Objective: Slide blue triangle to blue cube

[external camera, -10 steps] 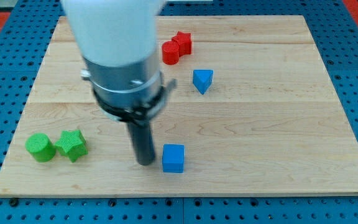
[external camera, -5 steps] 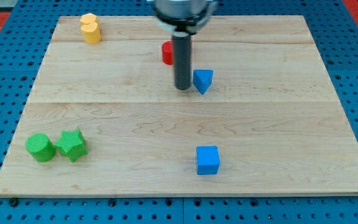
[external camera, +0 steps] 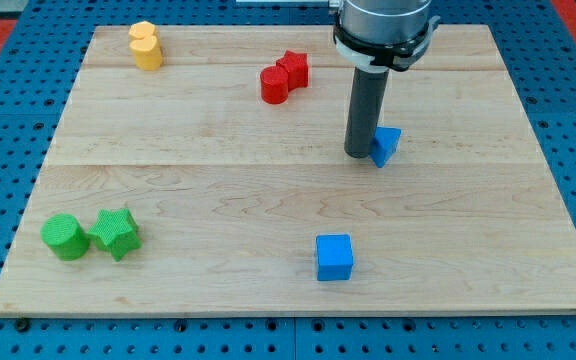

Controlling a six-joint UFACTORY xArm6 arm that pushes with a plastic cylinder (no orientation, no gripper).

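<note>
My tip (external camera: 359, 153) touches the blue triangle (external camera: 385, 144), which sits at its 3 o'clock. The blue cube (external camera: 334, 257) lies well apart, at the tip's 6 o'clock. Two red blocks (external camera: 284, 77) sit at the tip's 10 o'clock.

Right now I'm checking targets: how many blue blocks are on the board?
2. The blue triangle sits right of centre, touching my tip; the blue cube lies near the view's bottom. None seems hidden.

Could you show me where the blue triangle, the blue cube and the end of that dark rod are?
blue triangle (external camera: 387, 144), camera view, its visible right part.
blue cube (external camera: 335, 258), camera view, middle of the block.
my tip (external camera: 358, 154), camera view, rod's lower end, against the triangle's left side.
</note>
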